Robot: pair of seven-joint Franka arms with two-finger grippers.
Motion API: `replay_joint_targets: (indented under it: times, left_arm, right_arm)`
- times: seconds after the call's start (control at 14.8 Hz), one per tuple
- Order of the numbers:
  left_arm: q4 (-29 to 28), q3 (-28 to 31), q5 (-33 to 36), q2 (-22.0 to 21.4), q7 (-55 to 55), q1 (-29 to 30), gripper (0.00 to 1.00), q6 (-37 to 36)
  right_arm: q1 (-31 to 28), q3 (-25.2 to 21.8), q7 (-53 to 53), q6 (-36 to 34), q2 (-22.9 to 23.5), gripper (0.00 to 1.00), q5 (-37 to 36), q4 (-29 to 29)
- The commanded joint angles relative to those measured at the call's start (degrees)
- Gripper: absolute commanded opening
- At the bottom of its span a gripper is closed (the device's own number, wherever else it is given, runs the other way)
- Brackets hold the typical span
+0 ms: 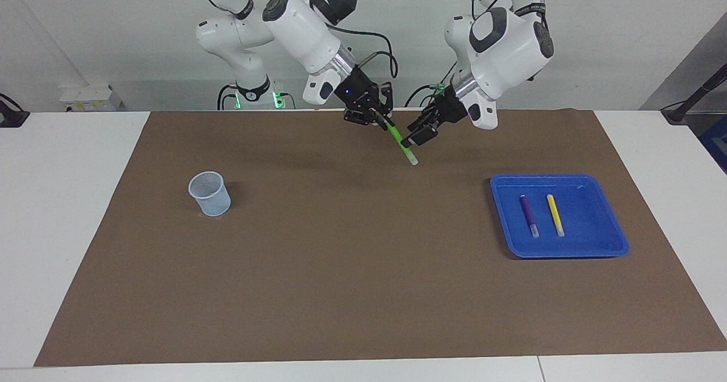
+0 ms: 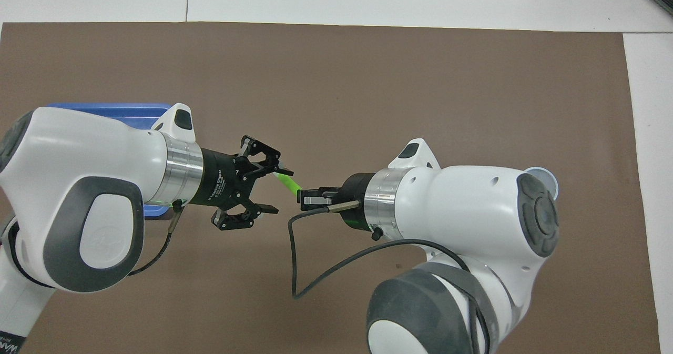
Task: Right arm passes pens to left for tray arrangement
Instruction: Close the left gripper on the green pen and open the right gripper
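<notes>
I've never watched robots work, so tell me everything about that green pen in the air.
The slim bright green marker pen with a pale tip looks like plastic. It slants tip-down above the brown mat. The right tool is shut on its upper end; the left tool is open around its lower part.
</notes>
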Motion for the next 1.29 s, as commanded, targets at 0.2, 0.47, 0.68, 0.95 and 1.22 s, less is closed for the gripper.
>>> replay_joint_targets:
  times: [0.2,0.47,0.68,0.95,1.22]
  left_arm:
    - [-2.42,0.76,-2.08,-1.2,0.93,-2.29,0.73,4.93]
    - [-3.22,0.76,-2.08,-1.29,0.93,-3.61,0.57,5.81]
    - [-3.22,0.85,-2.08,-1.29,0.76,-4.23,0.37,6.17]
    - [-3.04,0.85,-1.64,-1.2,1.99,-4.49,0.0,6.34]
    - [-2.69,0.85,-1.82,-1.11,1.37,-4.58,0.0,5.82]
  right_arm:
    - [-0.02,-0.05,0.44,0.5,-0.1,0.0,1.63,-0.24]
    - [-0.1,-0.05,0.44,0.5,-0.02,0.0,1.63,-0.24]
    - [-0.1,-0.05,0.44,0.5,-0.02,0.0,1.63,-0.15]
    - [-0.19,-0.05,0.44,0.5,-0.02,0.0,1.63,-0.07]
    - [-0.1,-0.05,0.44,0.41,-0.02,0.0,1.63,-0.07]
